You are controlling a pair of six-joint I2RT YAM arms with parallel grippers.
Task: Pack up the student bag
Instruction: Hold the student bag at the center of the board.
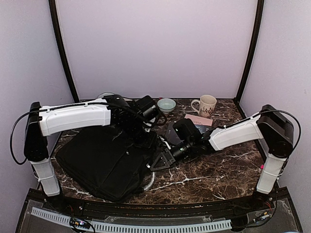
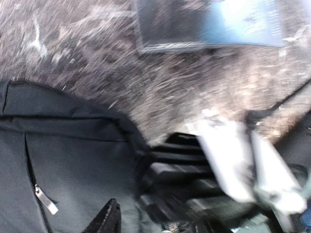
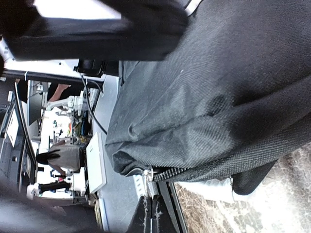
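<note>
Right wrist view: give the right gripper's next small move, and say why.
Probably keep the right gripper shut on the zipper pull and draw it along the zipper: the student bag looks zipped shut there, and the pull sits between its closed fingertips.

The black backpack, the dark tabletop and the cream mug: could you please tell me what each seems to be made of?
The large flat black backpack: woven synthetic fabric, matte; the right wrist view shows a fine weave and soft folds. The dark brown tabletop: marble or a marble-look laminate, going by its white veining. The cream patterned mug: probably glazed ceramic, given its thick handle.
</note>
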